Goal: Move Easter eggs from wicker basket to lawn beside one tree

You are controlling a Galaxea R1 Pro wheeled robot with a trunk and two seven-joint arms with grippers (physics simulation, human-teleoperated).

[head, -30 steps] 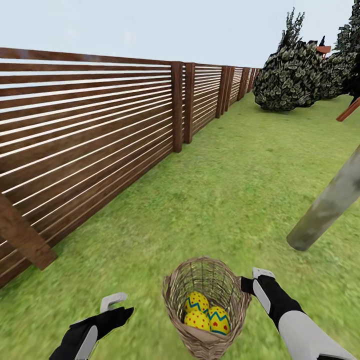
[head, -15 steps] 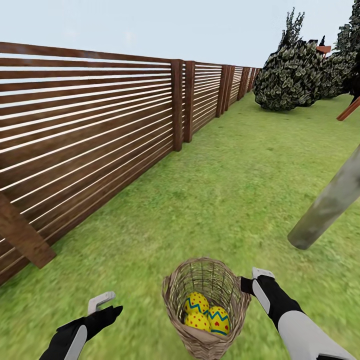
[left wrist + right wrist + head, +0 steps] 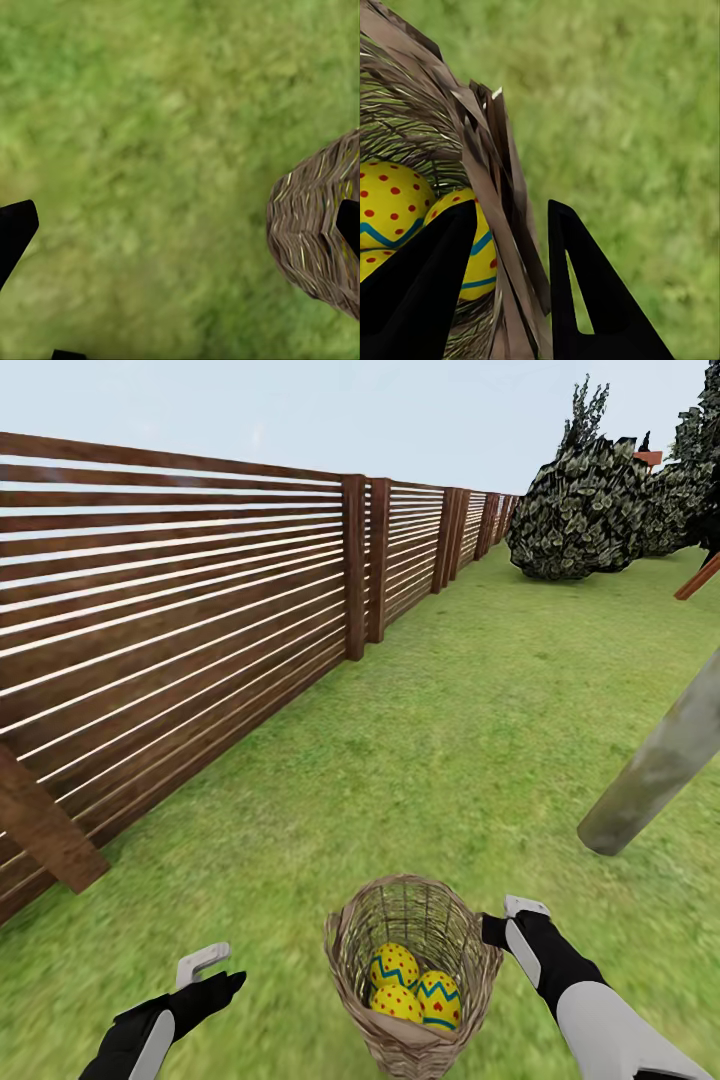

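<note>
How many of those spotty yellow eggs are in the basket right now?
3, all inside the wicker basket in the head view: one Easter egg at the back left, one at the front right, and one at the front left. None lies on the lawn.

Yellow, blue-zigzagged, red-dotted eggs [image 3: 408, 984]; brown wicker basket [image 3: 355, 940].

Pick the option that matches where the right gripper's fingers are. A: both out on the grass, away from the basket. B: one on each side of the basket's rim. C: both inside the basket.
B: in the right wrist view the right gripper has one of its dark fingers inside the wicker basket by the eggs and the other outside over the lawn.
</note>
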